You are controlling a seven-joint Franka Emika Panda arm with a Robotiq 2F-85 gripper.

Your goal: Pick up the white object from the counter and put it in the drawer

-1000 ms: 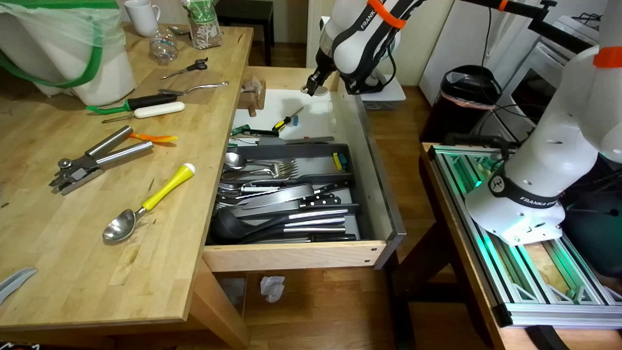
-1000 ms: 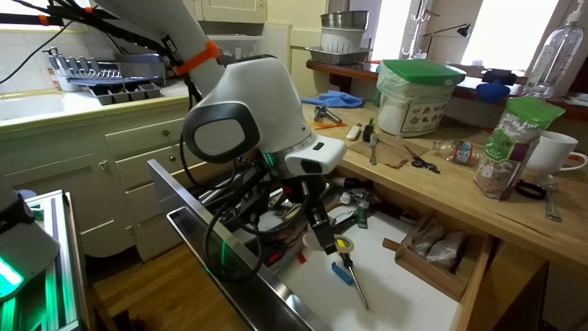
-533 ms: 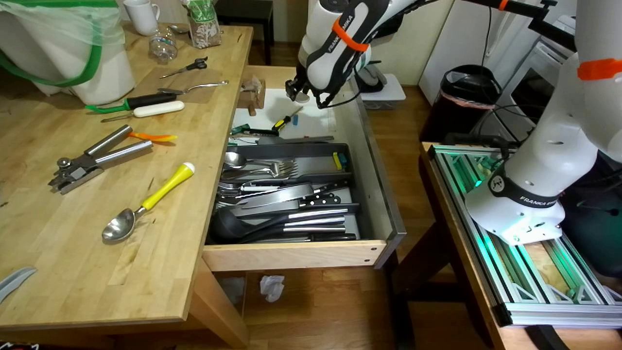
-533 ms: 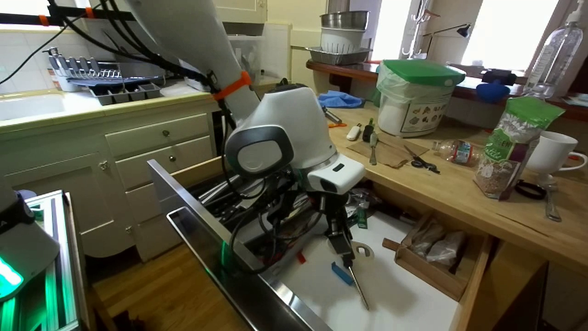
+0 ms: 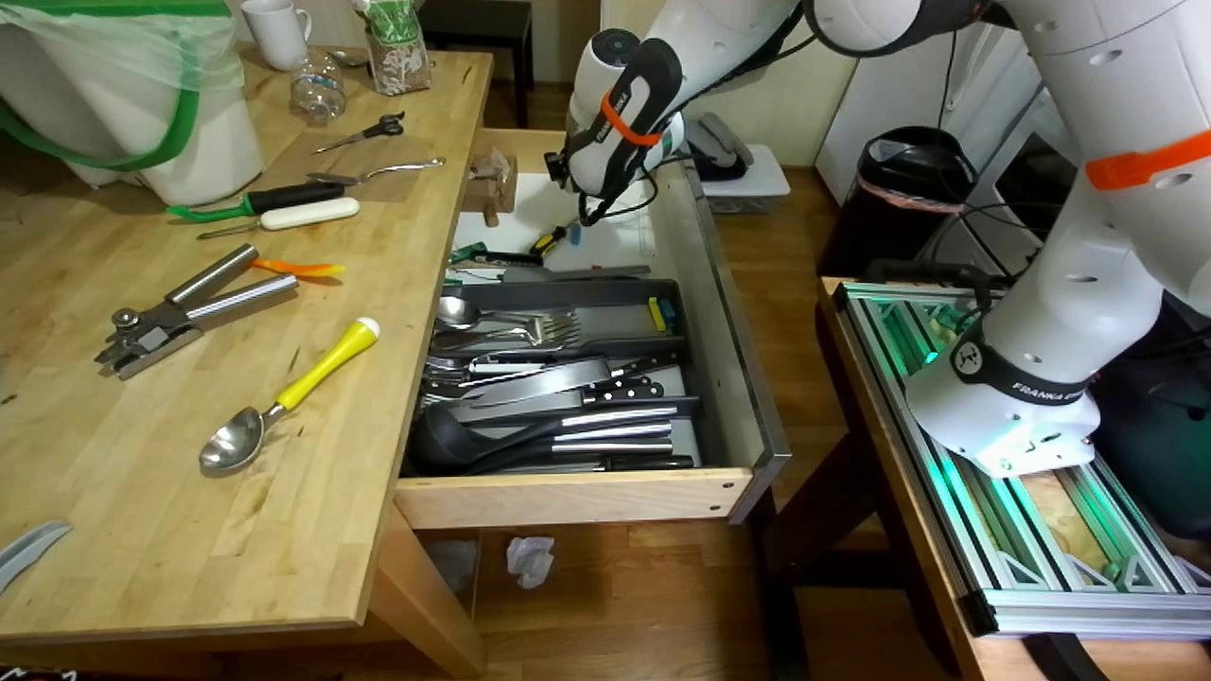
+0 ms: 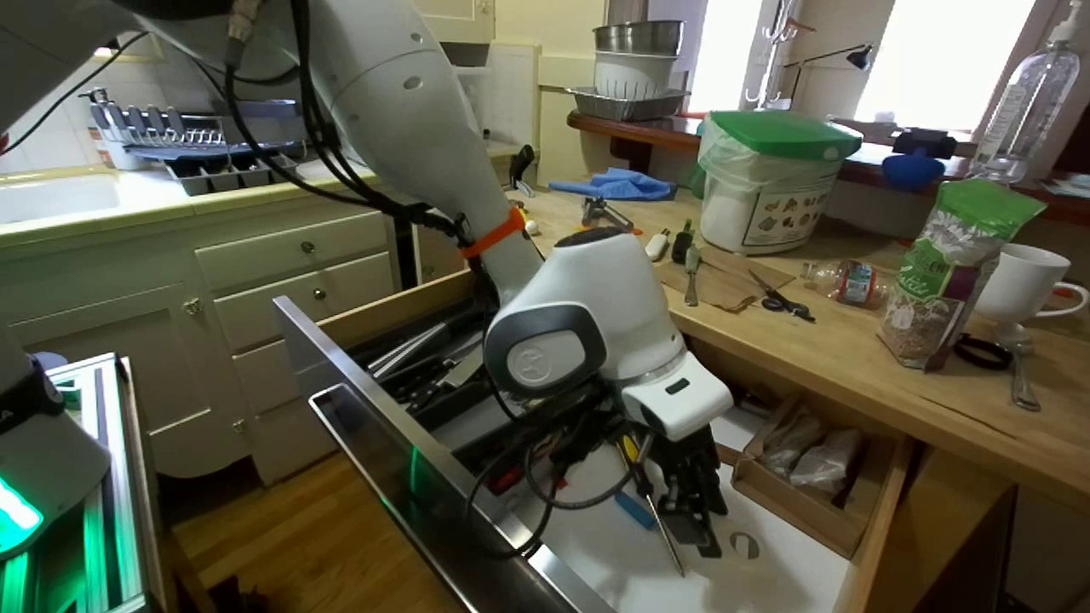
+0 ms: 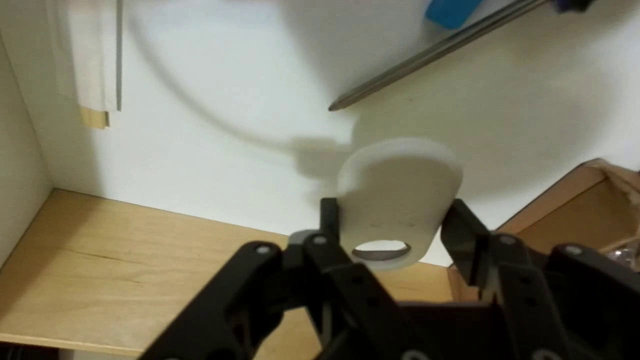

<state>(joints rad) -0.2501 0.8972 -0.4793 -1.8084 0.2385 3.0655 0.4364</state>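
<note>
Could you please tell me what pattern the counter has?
The counter shows light wood plank grain, clearest in an exterior view.

Drawer (image 7: 500,130) has room between screwdriver (image 7: 435,56) and box (image 6: 794,508).

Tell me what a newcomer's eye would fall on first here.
Most likely the big white arm, bent over the open drawer, its hand pinching a flat white object above the drawer's white lining. On the wooden counter, the bright yellow-handled scoop and the white bin with its green lid would probably catch the eye next.
</note>
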